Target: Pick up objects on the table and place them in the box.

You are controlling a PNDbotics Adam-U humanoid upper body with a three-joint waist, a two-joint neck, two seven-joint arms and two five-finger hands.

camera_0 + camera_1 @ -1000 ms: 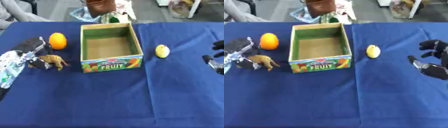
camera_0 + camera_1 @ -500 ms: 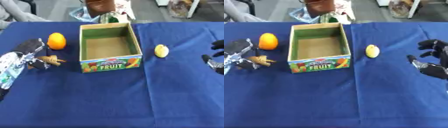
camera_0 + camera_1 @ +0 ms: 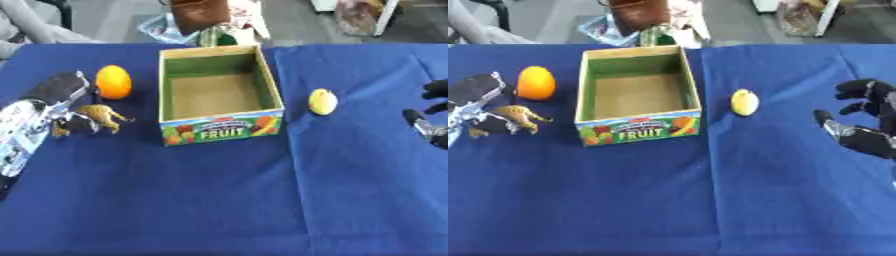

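A matt blue cloth (image 3: pixel 219 200) covers the table; the box (image 3: pixel 219 127) looks like printed cardboard with a plain brown floor.

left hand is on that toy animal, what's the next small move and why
Probably lift the toy animal off the blue table and carry it right toward the box. The left hand looks closed on its front end, it sits just left of the box, and the box is empty. The right hand waits open.
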